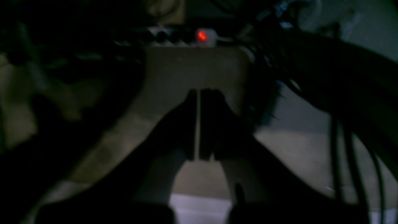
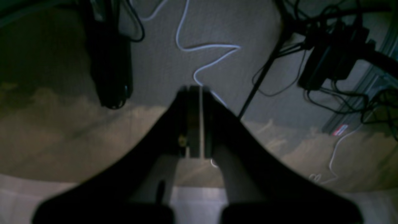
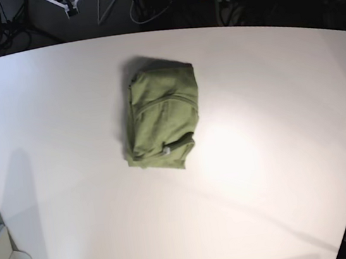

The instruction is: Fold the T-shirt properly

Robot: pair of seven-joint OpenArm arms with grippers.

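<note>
The olive-green T-shirt [image 3: 161, 119] lies in a compact, wrinkled bundle a little left of the middle of the white table [image 3: 284, 153], with a small white label at its near edge. Both arms show at the top edge of the base view. In the dark left wrist view, my left gripper [image 1: 198, 93] is shut with nothing between its fingers. The right wrist view shows my right gripper [image 2: 200, 90] shut and empty too. Both wrist views look at floor and cables, not at the T-shirt.
A power strip with a red light [image 1: 202, 36] lies ahead of the left gripper. A pale cable [image 2: 205, 49] and a black adapter with dark cords [image 2: 326, 65] lie on the floor beyond the right gripper. Stands and wires sit behind the table's far edge [image 3: 148, 34].
</note>
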